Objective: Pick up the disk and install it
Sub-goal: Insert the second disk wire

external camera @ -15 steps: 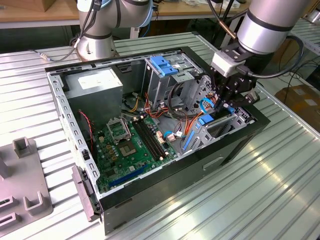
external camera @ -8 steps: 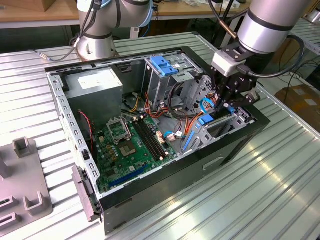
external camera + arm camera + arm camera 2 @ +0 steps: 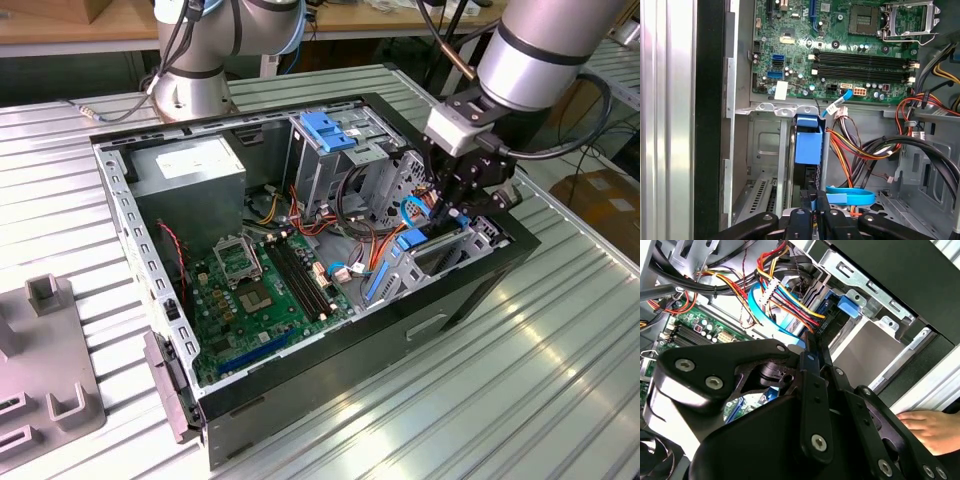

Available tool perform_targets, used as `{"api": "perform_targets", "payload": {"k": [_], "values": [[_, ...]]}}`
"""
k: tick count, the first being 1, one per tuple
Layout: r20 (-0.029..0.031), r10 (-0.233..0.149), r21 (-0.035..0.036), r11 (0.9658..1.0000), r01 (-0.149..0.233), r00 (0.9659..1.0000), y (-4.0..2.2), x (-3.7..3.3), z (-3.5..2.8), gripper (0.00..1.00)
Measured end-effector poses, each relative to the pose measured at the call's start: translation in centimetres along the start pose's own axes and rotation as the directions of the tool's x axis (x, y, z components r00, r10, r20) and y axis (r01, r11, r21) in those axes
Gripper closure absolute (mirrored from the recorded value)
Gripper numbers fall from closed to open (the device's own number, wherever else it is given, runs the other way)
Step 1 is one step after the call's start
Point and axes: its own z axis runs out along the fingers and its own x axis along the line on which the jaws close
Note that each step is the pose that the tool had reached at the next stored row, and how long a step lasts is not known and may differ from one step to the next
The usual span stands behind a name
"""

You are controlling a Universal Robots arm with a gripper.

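The disk (image 3: 411, 240) stands on edge in the low drive bay at the exterior view's right end of the open computer case (image 3: 330, 350). Its bright blue rail (image 3: 807, 142) shows in the first wrist view, with the dark drive body running back under my fingers. My gripper (image 3: 452, 205) hangs over that bay. Its black fingertips (image 3: 804, 216) are pinched together on the disk's near edge, with a sliver of blue between them. In the second wrist view the gripper (image 3: 811, 351) points into the bay beside the bundled cables.
Red, yellow and blue cables (image 3: 782, 297) crowd the bay. The motherboard (image 3: 260, 290), the power supply (image 3: 195, 175) and a tall drive cage with a blue latch (image 3: 325, 130) fill the case. A person's hand (image 3: 930, 427) rests outside the case wall. A grey fixture (image 3: 45, 370) lies on the table.
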Motion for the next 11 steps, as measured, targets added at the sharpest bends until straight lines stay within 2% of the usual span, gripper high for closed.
{"api": "perform_targets", "payload": {"k": [4, 11], "values": [[0.0076, 0.001, 0.0005, 1.0000, -0.001, 1.0000, 0.02, 0.01, 0.14, 0.84], [0.0134, 0.001, 0.0008, 1.0000, -0.001, 0.9999, 0.05, 0.02, 0.42, 0.84]]}}
